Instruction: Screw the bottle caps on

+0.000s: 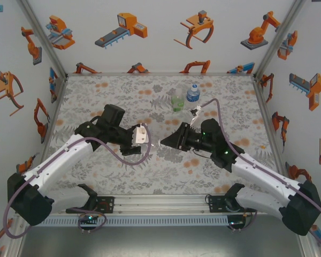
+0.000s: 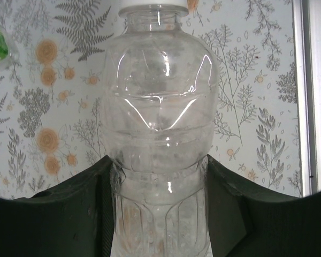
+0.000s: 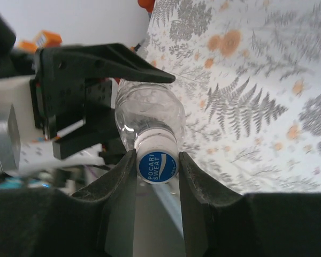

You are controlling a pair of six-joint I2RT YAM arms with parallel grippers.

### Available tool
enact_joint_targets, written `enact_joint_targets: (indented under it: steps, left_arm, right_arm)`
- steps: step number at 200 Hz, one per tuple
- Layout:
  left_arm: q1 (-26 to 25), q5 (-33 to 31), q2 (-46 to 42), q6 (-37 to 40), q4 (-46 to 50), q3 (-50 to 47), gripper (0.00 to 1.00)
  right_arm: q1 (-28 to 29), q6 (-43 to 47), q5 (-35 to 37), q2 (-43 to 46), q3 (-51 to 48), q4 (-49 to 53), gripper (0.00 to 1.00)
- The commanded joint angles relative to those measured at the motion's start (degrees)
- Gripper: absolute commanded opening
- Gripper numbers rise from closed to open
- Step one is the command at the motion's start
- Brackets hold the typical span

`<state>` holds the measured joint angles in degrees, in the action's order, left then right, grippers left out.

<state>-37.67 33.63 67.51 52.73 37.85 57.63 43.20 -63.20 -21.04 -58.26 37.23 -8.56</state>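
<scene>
Table [image 1: 96, 176]: grey fern print with orange blotches, both arms reaching in over its middle, tips nearly meeting. Plain bottle [image 2: 158, 96]: clear, unlabelled, bulging shoulder, ribbed lower body. It is held between the two arms, lying roughly level, neck toward the right side. Left gripper [image 2: 159, 166] is clamped on the bottle's waist just below the shoulder, one finger each side. Green-label bottle [image 1: 177, 101] and blue-label bottle [image 1: 192, 94] stand upright just beside each other further back on the table, right of centre, well apart from both grippers. Right gripper [image 3: 158, 158] is pinched narrow on the cap [image 3: 158, 168], pads touching it on both sides. The cap has a white skirt and a blue top face printed POCARI SWEAT. It sits on the plain bottle's neck; can't tell how far it's threaded. View differences: overhead gives the layout and the two standing bottles, but the clear bottle is barely readable there. Left wrist gives the bottle body plus the white cap edge at the top of frame. Right wrist gives the cap face, the finger contact, and the left gripper behind the bottle.
</scene>
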Motion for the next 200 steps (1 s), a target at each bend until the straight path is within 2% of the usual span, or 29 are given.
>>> enact_joint_targets:
  steps: [1,21,66,95,118,135,161,180,200]
  left_arm:
    - [-1.15,6.53,-0.18,0.66,-2.53,1.35,0.00]
    - [-1.13,6.49,-0.18,0.56,-2.56,1.52,0.00]
    - [-1.17,6.33,-0.19,0.50,-2.52,1.42,0.00]
    - [-1.17,6.07,-0.40,0.52,-2.58,1.39,0.00]
    - [-1.16,6.01,-0.59,0.48,-2.54,1.28,0.00]
    - [-1.16,6.08,-0.63,0.46,-2.58,1.35,0.00]
    - [-1.17,6.24,-0.79,0.52,-2.54,1.33,0.00]
    - [-1.16,6.26,-1.32,0.65,-2.53,1.13,0.00]
    - [-1.16,6.31,-1.70,0.86,-2.52,0.93,0.00]
  right_arm:
    - [0.30,-21.49,-0.94,-3.53,-0.89,-4.02,0.00]
    - [0.31,-21.79,0.84,-3.78,0.63,0.94,0.00]
    - [0.12,-18.98,2.67,-2.46,1.19,3.06,0.00]
    - [0.12,-9.79,3.20,-1.50,2.18,2.36,0.00]
    - [0.13,6.48,3.04,1.09,4.01,3.62,0.00]
    - [0.11,21.62,0.17,3.16,4.55,2.96,0.00]
    - [0.09,47.85,-10.49,5.40,4.56,1.79,0.00]
    - [0.13,66.19,-18.03,6.23,5.77,5.67,0.00]
    - [0.12,83.22,-22.62,6.49,6.70,10.39,0.00]
